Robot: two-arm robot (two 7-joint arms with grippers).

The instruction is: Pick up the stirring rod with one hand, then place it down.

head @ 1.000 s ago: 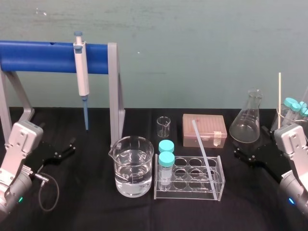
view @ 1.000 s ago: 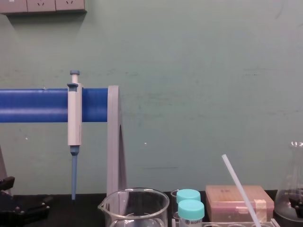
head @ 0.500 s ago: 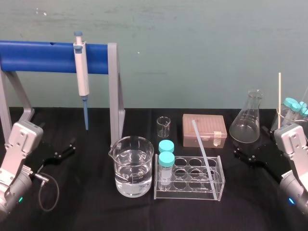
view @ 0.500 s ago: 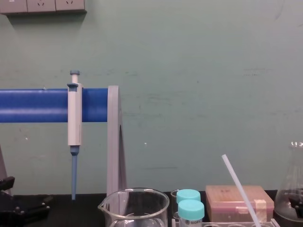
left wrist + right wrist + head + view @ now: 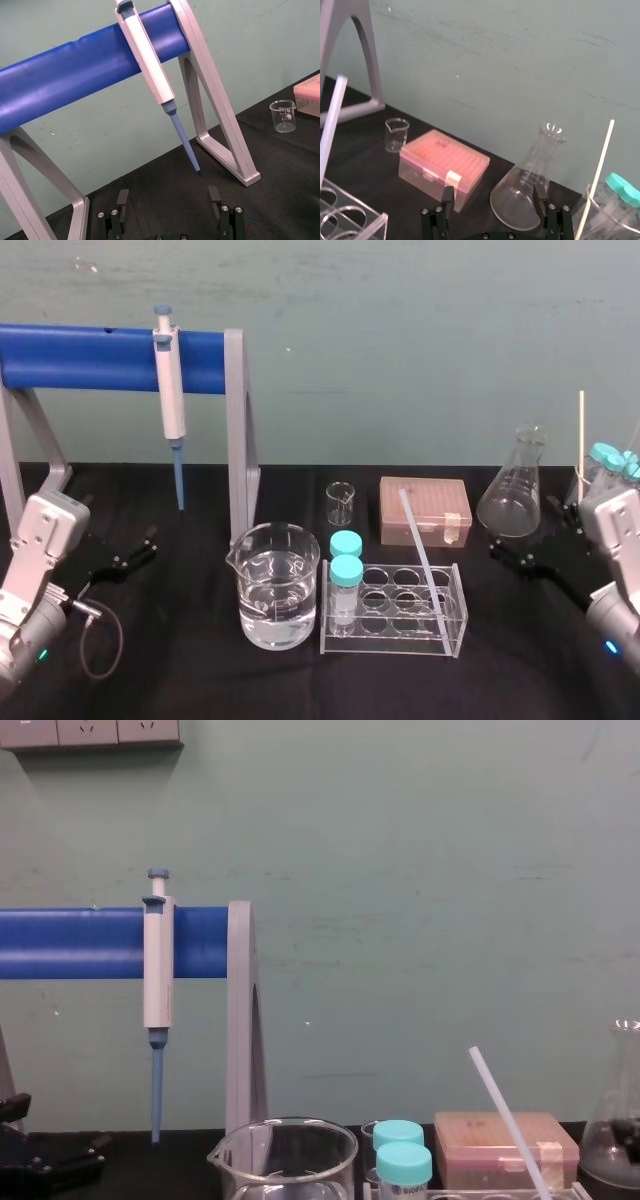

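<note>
Head view: stirring rod (image 5: 420, 550) in rack (image 5: 392, 646)

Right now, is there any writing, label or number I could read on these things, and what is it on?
Nothing reads clearly.
Small beaker: printed marks on its side, too small to read.
Front capped tube: print below the teal cap, blurred and cut off at the picture's edge.
Pipette and pink box: no writing that I can make out.

The stirring rod (image 5: 420, 550) looks smooth translucent plastic (beaker (image 5: 277, 585) glossy glass, tablecloth (image 5: 180, 665) matt).
</note>
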